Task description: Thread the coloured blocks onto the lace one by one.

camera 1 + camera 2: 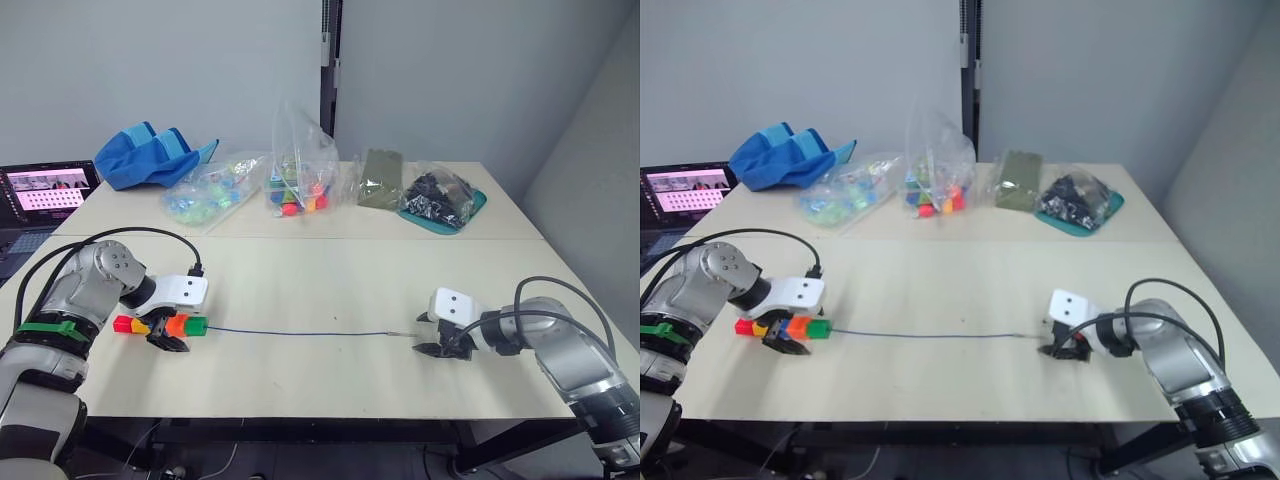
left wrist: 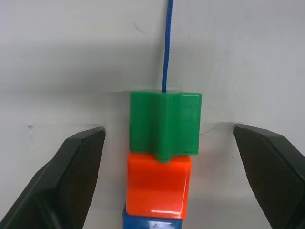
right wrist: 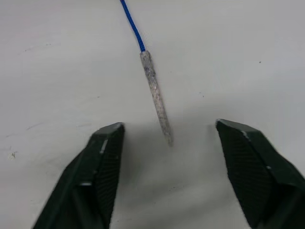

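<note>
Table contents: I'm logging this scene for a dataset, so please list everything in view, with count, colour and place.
coloured blocks: a row on the lace at the table's front left; red, yellow, orange, green show in the head views, blue behind orange at the left wrist.
lace: one, dark blue, lying straight across the table; pale stiff tip at the right.
clear bags: two, colourful pieces, back centre.
blue cloth: one, back left.
olive packet: one, back.
dark bag on teal tray: one, back right.
laptop: one, far left.
left gripper: open, around the blocks.
right gripper: open, at the tip.
</note>
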You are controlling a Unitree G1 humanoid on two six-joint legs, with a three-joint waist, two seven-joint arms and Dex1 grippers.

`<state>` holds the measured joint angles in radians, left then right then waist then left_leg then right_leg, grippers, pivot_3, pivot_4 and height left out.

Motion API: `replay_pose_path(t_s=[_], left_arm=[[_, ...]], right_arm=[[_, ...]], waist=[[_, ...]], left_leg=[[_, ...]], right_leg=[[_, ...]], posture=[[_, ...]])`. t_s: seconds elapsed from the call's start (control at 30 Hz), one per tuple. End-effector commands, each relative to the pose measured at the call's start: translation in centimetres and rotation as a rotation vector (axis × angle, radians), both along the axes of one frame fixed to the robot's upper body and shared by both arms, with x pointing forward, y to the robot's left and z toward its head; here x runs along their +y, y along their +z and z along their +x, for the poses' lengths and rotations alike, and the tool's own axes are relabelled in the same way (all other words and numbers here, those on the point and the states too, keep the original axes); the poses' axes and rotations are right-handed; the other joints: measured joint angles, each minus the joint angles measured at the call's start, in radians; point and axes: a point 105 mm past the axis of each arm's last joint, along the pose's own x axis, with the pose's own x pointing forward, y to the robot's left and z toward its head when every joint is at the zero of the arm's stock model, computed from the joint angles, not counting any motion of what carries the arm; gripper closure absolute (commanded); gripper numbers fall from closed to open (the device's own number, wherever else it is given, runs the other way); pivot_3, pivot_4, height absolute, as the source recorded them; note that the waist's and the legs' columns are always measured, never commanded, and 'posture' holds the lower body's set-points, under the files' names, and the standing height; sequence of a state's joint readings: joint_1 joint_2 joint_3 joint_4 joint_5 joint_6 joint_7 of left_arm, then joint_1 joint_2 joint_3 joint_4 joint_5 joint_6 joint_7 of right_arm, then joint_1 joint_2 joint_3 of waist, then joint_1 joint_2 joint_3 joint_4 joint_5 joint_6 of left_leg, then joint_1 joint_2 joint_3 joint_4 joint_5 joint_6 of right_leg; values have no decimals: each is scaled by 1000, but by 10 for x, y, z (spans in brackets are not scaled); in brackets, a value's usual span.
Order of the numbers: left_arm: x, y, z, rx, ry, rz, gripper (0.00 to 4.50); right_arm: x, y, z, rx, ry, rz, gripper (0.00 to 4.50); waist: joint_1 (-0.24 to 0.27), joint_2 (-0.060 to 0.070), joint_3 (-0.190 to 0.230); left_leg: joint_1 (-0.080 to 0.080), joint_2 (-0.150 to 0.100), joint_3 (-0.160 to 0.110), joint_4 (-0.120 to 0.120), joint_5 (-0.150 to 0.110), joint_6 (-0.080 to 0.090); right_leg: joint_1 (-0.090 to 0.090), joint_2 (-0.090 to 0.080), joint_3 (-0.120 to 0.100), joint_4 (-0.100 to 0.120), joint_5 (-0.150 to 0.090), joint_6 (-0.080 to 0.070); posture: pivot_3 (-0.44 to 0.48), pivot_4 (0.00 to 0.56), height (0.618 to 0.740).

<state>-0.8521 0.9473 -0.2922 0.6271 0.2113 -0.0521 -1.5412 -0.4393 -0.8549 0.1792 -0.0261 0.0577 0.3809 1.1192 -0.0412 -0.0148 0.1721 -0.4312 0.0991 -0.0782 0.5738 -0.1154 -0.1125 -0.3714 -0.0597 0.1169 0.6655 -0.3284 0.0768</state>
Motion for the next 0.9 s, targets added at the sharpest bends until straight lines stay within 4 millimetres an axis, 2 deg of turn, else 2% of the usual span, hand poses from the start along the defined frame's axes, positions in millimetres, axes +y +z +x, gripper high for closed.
replay_pose_path(t_s=[0.03,0.17,0.33,0.4,0.47,0.57,0.63,0.7,0.73,0.9], left_arm=[[19,36,1,-103,130,-188,0],[36,46,-3,-168,211,-282,0],[65,69,-15,-329,349,-644,0],[85,56,-23,-346,425,-590,0],[99,47,-33,-356,483,-607,0],[106,45,-42,-404,486,-626,0],[141,43,-58,-519,649,-681,0],[167,40,-71,-611,781,-698,0],[172,35,-74,-622,814,-685,0],[170,14,-83,-565,802,-670,0]], right_arm=[[-2,23,-10,-14,3,87,30],[-13,30,-16,-7,-39,153,30],[-37,46,-19,-71,-210,348,30],[-47,48,-19,-111,-252,367,30],[-59,48,-19,-161,-284,337,30],[-66,49,-19,-182,-308,371,30],[-88,42,-18,-209,-381,375,30],[-106,32,-19,-216,-438,369,30],[-113,28,-19,-210,-461,377,30],[-134,18,-21,-181,-504,423,30]], waist=[[0,0,0],[-1,0,0],[-3,0,0],[-3,0,0],[-6,0,0],[-3,0,0],[-1,0,0],[-2,-1,0],[-1,-1,0],[7,0,0]], left_leg=[[0,0,0,0,0,0],[0,0,0,0,0,0],[1,0,0,0,0,0],[1,1,0,0,0,0],[1,1,0,0,0,0],[2,1,1,-1,0,0],[2,1,0,-1,0,0],[2,1,1,-1,0,0],[2,1,1,-1,0,0],[3,1,1,-2,0,0]], right_leg=[[0,0,0,0,0,0],[0,0,0,0,0,0],[0,0,0,1,0,0],[0,0,-1,2,0,0],[0,0,0,2,0,0],[0,0,0,2,0,-1],[0,0,0,2,0,-1],[0,0,0,1,0,-1],[0,0,0,1,0,-1],[0,0,-1,2,0,-1]], posture=[[0,150,740],[0,150,740],[0,150,740],[0,150,740],[0,150,740],[0,150,740],[0,150,740],[0,150,740],[0,150,740],[0,150,740]])
